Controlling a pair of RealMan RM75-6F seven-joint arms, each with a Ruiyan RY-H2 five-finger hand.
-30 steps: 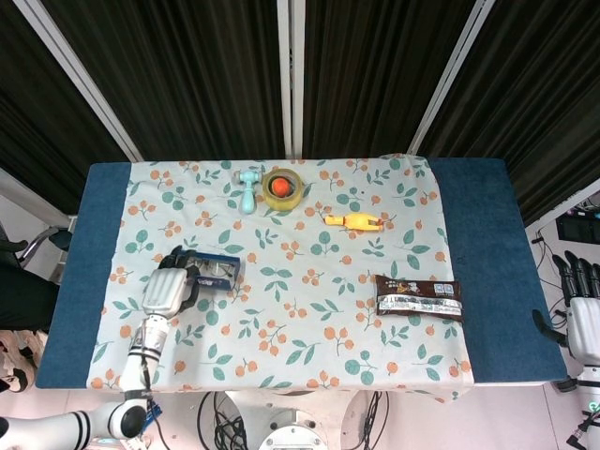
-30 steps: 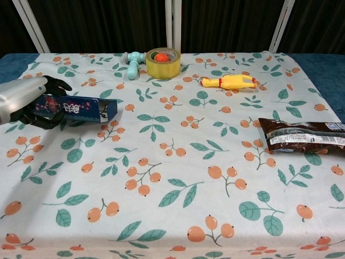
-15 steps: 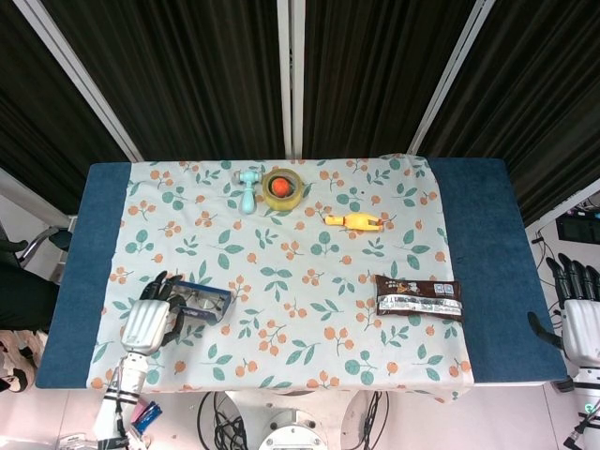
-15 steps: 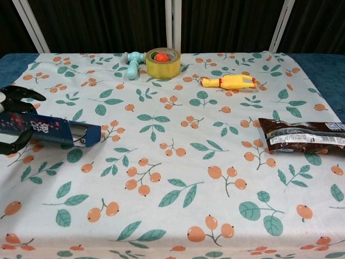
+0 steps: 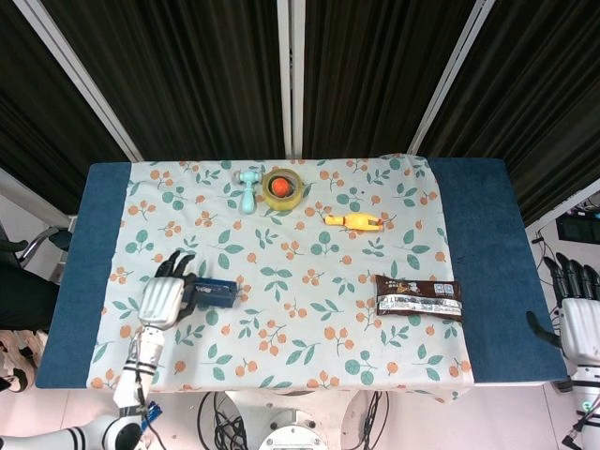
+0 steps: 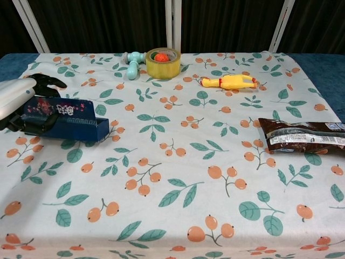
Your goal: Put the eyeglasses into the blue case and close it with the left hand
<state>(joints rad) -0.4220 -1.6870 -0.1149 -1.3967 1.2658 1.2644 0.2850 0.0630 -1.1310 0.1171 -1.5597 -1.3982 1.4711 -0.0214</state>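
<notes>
The blue case (image 5: 215, 292) lies on the flowered cloth near the table's left front; in the chest view the blue case (image 6: 66, 118) shows a patterned lid partly open above a dark blue base. My left hand (image 5: 163, 299) grips the case's left end, with dark fingers (image 6: 47, 82) curled over the top and others under the near side. The eyeglasses are not visible in either view; the lid hides the inside. My right hand (image 5: 581, 314) hangs off the table's right edge, fingers straight and apart, holding nothing.
A yellow tape roll (image 6: 163, 63) with an orange ball inside and a teal toy hammer (image 6: 132, 62) stand at the back. A yellow rubber chicken (image 6: 230, 82) lies right of them. A brown snack packet (image 6: 302, 135) lies at the right.
The case, held tilted with its open end and the glasses showing, now sits on the cloth with the lid partly raised. My left hand moved inward with it. The right hand stayed put.
</notes>
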